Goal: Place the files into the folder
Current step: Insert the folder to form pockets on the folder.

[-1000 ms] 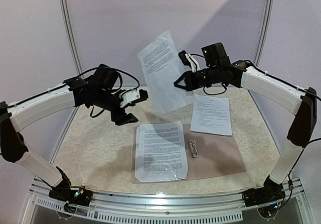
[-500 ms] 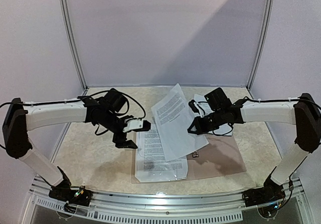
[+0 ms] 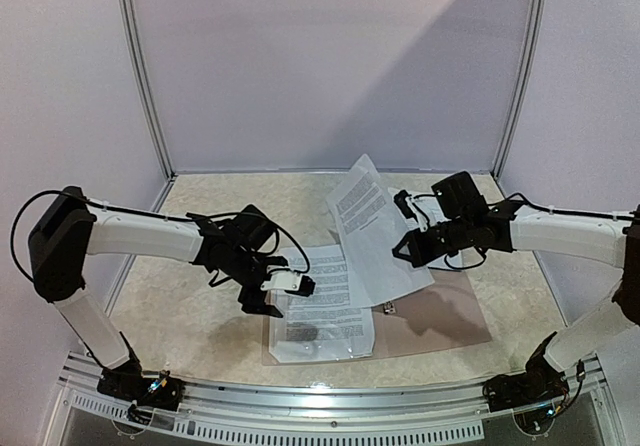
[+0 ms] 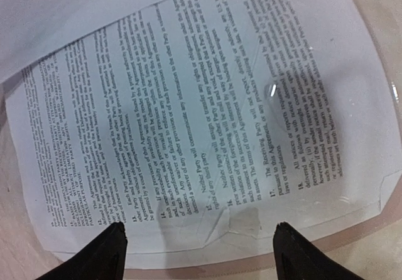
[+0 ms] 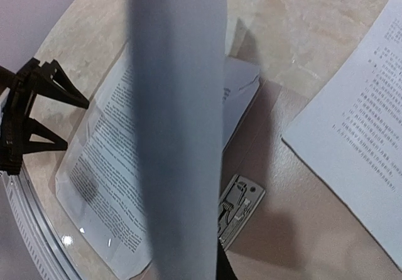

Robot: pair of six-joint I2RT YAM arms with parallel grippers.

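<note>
The tan folder (image 3: pixel 440 318) lies open on the table, its metal clip (image 3: pixel 388 309) at the fold. One printed sheet (image 3: pixel 325 311) lies on its left half under a clear sleeve (image 4: pixel 352 186). My left gripper (image 3: pixel 285 296) hovers open just above that sheet's edge, nothing between its fingertips (image 4: pixel 113 248). My right gripper (image 3: pixel 402 251) is shut on a second sheet (image 3: pixel 372 228), which hangs tilted over the folder's middle and fills the right wrist view as a grey band (image 5: pixel 179 135). A third sheet (image 5: pixel 358 148) lies flat at the folder's far right.
The beige marbled tabletop (image 3: pixel 210 216) surrounds the folder. A metal rail (image 3: pixel 330 401) runs along the near edge. Purple walls enclose the back and sides. My left gripper also shows as a black shape (image 5: pixel 28 120) at the left of the right wrist view.
Both arms have come down. The right gripper has lowered the held sheet from high up to just over the folder. The left gripper moved right and down over the sleeved sheet, opening slightly.
</note>
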